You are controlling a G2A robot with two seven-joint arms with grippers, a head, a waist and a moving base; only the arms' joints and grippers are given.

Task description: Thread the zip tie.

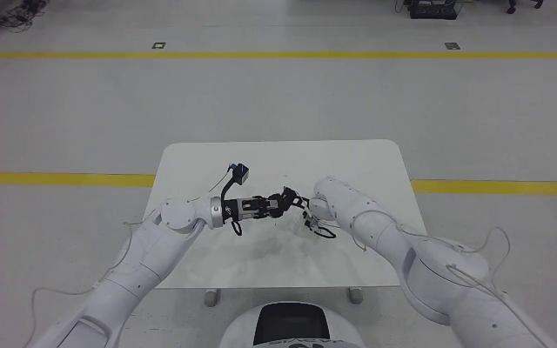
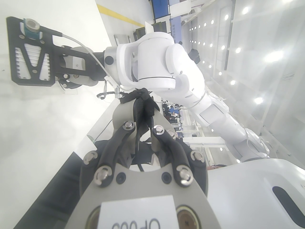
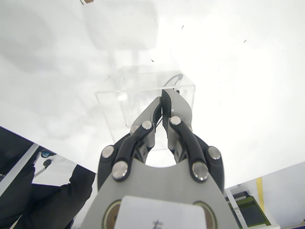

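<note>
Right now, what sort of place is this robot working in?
Probably a large industrial hall or robotics lab: yellow floor lines, one white table on open floor, and rows of ceiling lights overhead.

A white bench [image 1: 278,161] stands on a pale grey floor [image 1: 278,96] crossed by two yellow lines [image 1: 278,55]. On the bench sits a clear plastic box [image 3: 145,89]. A small brown scrap [image 3: 88,0] and a few dark specks [image 3: 182,27] lie apart from it.
</note>
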